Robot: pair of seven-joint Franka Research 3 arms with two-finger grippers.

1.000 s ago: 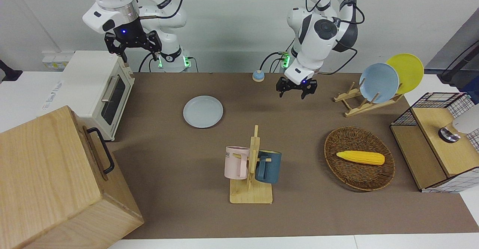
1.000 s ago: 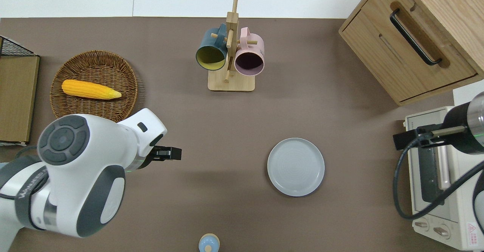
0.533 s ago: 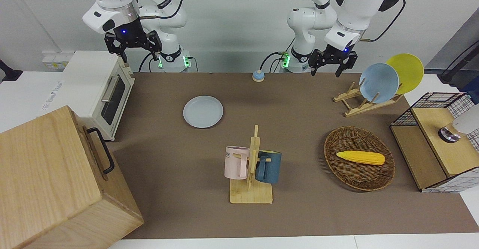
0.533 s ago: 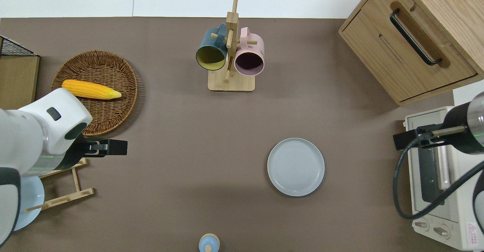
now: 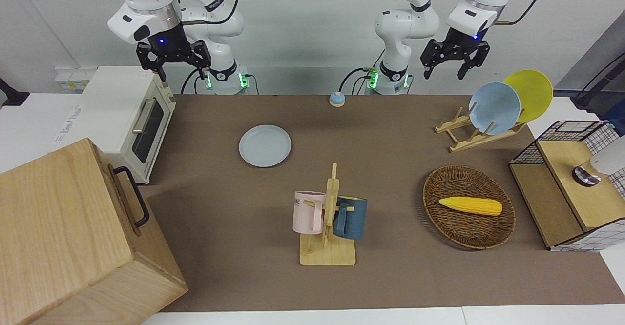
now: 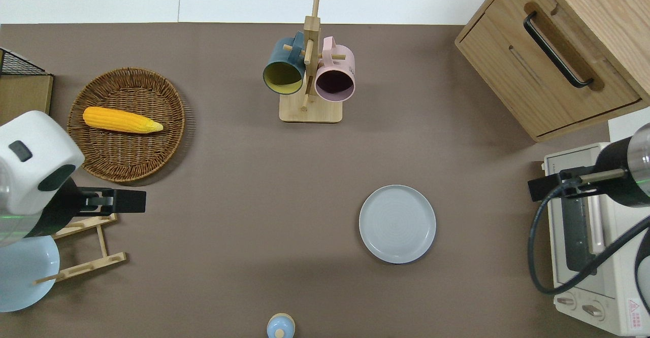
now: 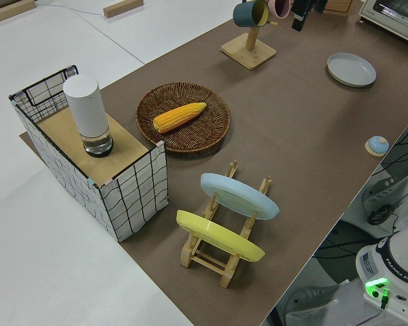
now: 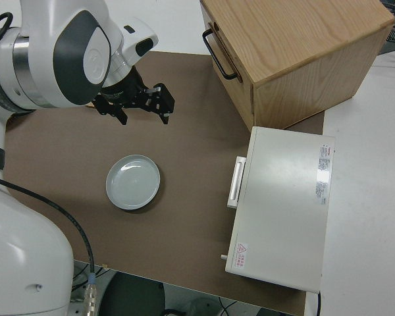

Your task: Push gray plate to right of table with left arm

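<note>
Front view: the gray plate (image 5: 265, 145) lies flat on the brown bench (image 5: 390, 281), between the mug rack (image 5: 329, 217) and the robots, toward the right arm's end and near the white toaster oven (image 5: 129, 120). The left hand (image 5: 454, 64) hangs high in the air, its two fingers spread wide and holding nothing, well apart from the gray plate. The right arm is parked, its right hand (image 5: 172, 61) also spread wide.

Overhead view: the left hand (image 6: 133, 202) is over the wooden dish rack (image 6: 86, 249), at the left arm's end of the bench. The gray plate (image 6: 397, 224) sits nearer to the robots than the mug rack (image 6: 309, 74), with bare bench between it and the hand.

Left side view: the dish rack (image 7: 224, 238) holds a blue plate and a yellow plate on edge; the gray plate (image 7: 351, 69) lies well apart from it, near the mug rack (image 7: 253, 30).

Right side view: the gray plate (image 8: 133, 182) lies just beside the toaster oven (image 8: 283, 204), untouched.

Judged from this, the plate already lies toward the right arm's end and the hand is raised clear, so the push looks finished or nearly so. Any further push would call for lowering the hand to bench level beside the plate's rim on the dish-rack side.
</note>
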